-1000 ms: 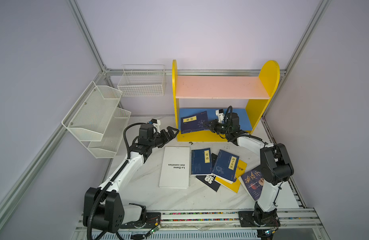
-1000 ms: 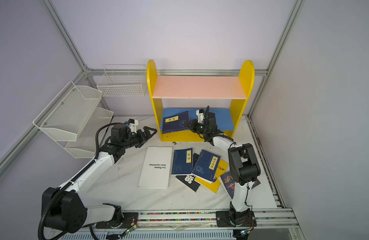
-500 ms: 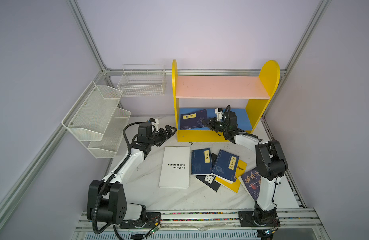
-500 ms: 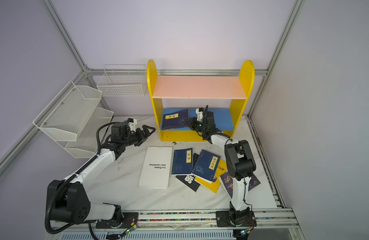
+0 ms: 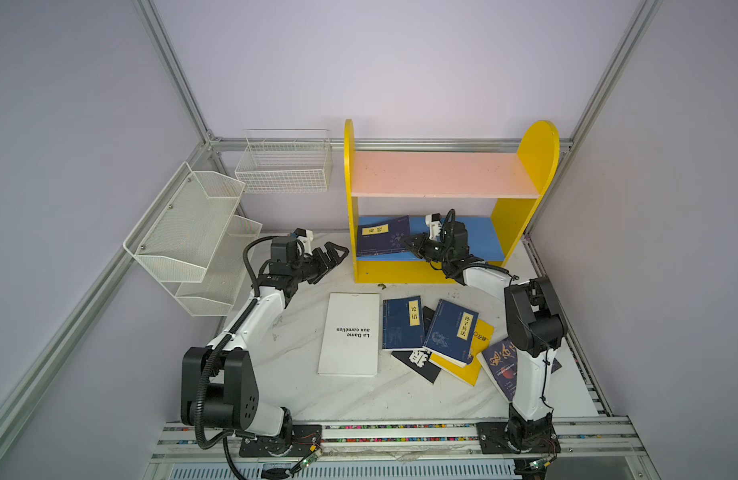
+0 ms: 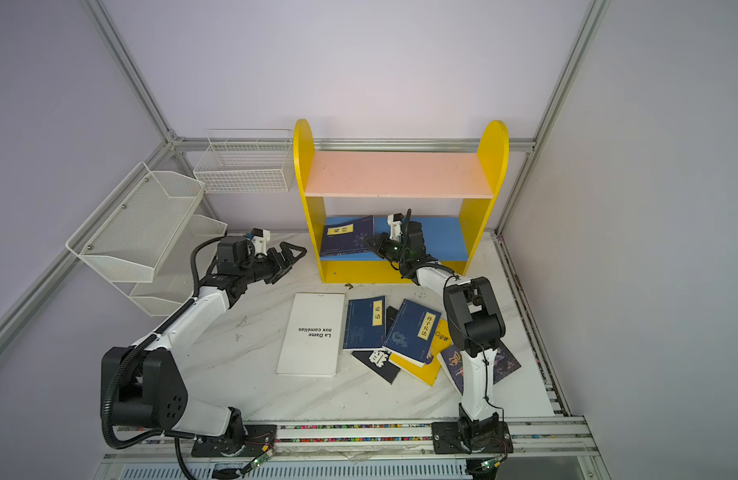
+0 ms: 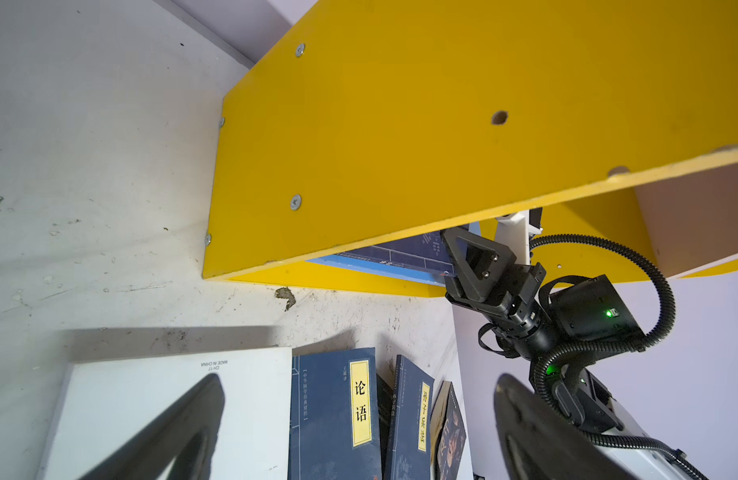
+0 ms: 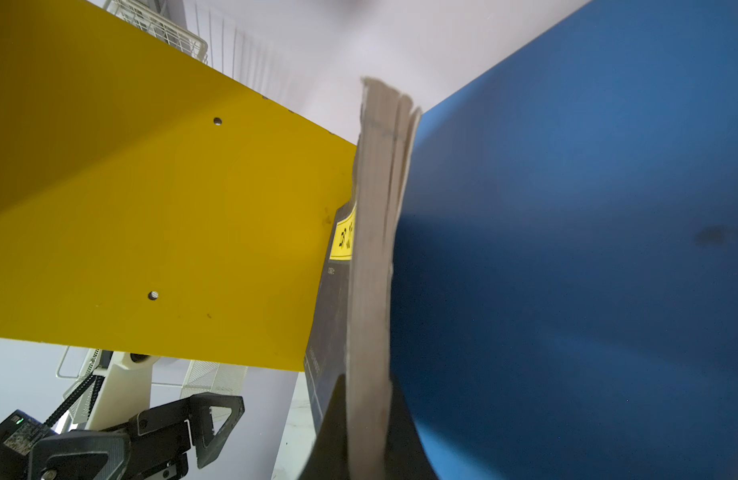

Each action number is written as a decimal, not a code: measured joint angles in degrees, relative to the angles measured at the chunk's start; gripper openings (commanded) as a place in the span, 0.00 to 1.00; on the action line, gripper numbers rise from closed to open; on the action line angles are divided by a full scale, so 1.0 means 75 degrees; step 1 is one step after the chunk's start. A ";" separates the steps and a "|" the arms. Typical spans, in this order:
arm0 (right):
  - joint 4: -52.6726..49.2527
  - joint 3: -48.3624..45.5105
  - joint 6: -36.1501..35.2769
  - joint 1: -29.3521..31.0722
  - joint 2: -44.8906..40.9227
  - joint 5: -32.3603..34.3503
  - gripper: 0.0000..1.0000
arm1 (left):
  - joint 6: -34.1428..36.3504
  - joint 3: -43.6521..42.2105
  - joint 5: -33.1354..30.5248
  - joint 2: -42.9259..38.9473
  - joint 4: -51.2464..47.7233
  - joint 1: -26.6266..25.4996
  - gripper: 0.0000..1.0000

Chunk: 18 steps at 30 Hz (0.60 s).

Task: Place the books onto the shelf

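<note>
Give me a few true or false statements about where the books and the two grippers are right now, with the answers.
1. The right gripper has its jaws shut on the shelved navy book, which is on the blue lower board. True.
2. The left gripper holds the white book. False: its jaws are open and empty beside the shelf's yellow side panel; the white book lies flat on the table.
3. Two books lie on the pink upper board. False: no book is on it.
4. The black book lies partly under the tabletop navy book next to the white book. True.
</note>
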 measured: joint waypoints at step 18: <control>-0.1478 0.0417 -0.0956 0.0020 0.0006 0.0216 0.44 | 0.0003 0.0006 0.0367 0.0321 0.0017 0.0079 1.00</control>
